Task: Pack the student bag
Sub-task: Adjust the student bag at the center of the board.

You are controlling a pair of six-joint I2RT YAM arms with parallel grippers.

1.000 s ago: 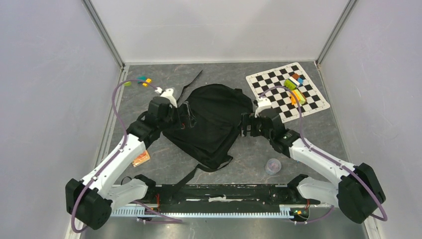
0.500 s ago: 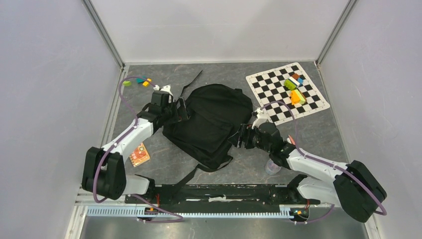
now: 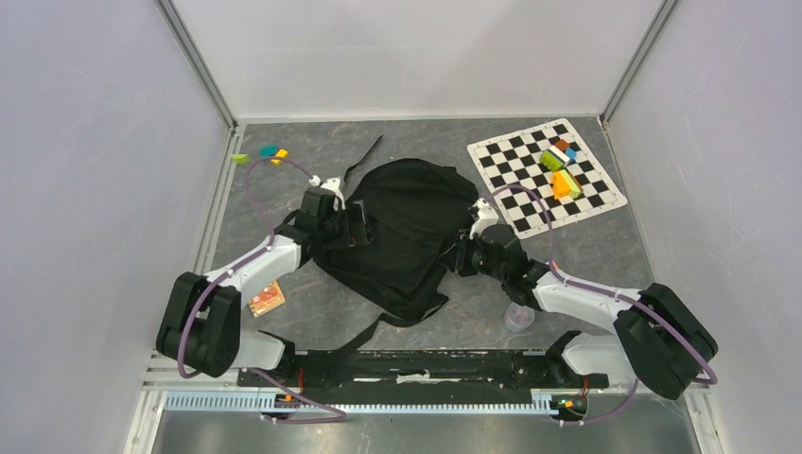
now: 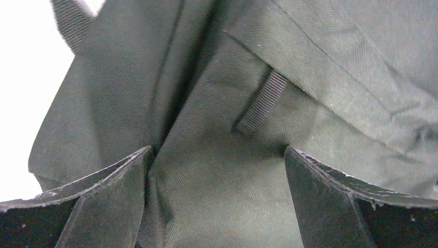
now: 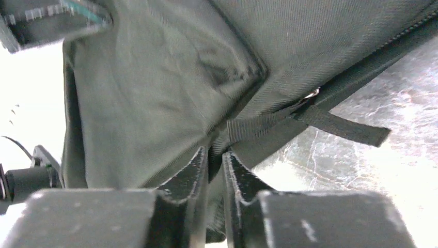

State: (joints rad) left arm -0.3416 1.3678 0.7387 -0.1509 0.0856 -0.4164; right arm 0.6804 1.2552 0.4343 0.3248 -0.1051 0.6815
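The student bag (image 3: 402, 236) lies flat at the centre of the table (image 3: 586, 255), crumpled, with its long straps trailing toward the near edge and the far edge. No open compartment is visible in any view, and nothing can be seen inside the bag. Judged from this, packing has not yet begun and the step in hand is gripping the bag in order to open it. The right gripper (image 5: 214, 152) is at the bag's right edge with its jaws drawn narrow, pinching a webbing strap (image 5: 258, 124) and a fold of fabric beside the zipper line. The left gripper (image 4: 217, 150) is at the bag's left edge with its jaws spread wide. Bag fabric lies between the fingers, but nothing is clamped. The loose items all lie outside the bag:

- coloured blocks (image 3: 560, 172) on the checkered mat (image 3: 511, 161) at the far right corner
- small coloured pieces (image 3: 270, 151) at the far left corner
- an orange packet (image 3: 268, 300) near the left edge
- a small clear container (image 3: 517, 315) near the right arm

Left to do: open the bag, load the items and close the bag.
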